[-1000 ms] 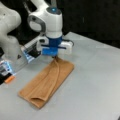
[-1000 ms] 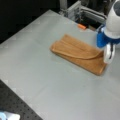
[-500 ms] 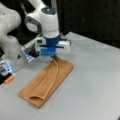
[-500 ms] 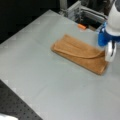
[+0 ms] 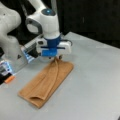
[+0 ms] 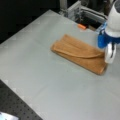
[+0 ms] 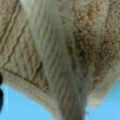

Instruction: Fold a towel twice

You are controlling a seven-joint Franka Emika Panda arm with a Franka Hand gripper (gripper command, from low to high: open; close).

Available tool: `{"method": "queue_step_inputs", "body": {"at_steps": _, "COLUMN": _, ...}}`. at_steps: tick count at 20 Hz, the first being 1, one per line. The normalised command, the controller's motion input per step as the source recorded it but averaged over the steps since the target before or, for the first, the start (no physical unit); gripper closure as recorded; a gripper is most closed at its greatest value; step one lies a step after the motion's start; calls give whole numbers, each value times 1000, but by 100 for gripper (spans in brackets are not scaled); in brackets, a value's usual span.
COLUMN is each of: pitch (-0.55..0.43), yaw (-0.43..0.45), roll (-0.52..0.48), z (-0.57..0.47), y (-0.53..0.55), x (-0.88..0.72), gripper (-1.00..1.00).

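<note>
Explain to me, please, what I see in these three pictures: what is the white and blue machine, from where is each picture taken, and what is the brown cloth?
The white and blue machine is a robot arm. At its lower end sits its pincer, the part that grasps things. Two pictures are front views from cameras standing off the arm. The third is the wrist view, from a camera on the arm itself, so the cloth fills it from very near.

On the grey table lies an orange-brown towel. In both front views it is a long, narrow strip with one layer lying over another, so it looks folded at least once. The pincer is down at one end of the towel and is opening to let go of a raised ridge of cloth there. In the wrist view a woven band of the towel runs up the middle.
</note>
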Motion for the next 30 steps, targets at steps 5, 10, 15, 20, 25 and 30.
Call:
{"method": "queue_step_inputs", "body": {"at_steps": 5, "pitch": -131, "yaw": -110, "roll": 42, "z": -106, "y": -24, "x": -355, "gripper": -100}}
{"method": "queue_step_inputs", "body": {"at_steps": 10, "pitch": 1, "yaw": 9, "roll": -45, "z": 191, "y": -62, "x": -325, "gripper": -100}}
{"method": "queue_step_inputs", "body": {"at_steps": 15, "pitch": 14, "yaw": 185, "roll": -108, "z": 225, "y": -3, "x": -23, "gripper": -100}}
{"method": "queue_step_inputs", "body": {"at_steps": 20, "pitch": 15, "yaw": 444, "roll": -169, "z": 178, "y": 46, "x": 296, "gripper": -100}}
{"method": "queue_step_inputs", "body": {"at_steps": 25, "pitch": -12, "yaw": 677, "roll": -124, "z": 120, "y": 44, "x": 561, "gripper": -100}}
{"method": "queue_step_inputs", "body": {"at_steps": 30, "pitch": 198, "yaw": 328, "roll": -110, "z": 184, "y": 144, "x": 773, "gripper": -100}}
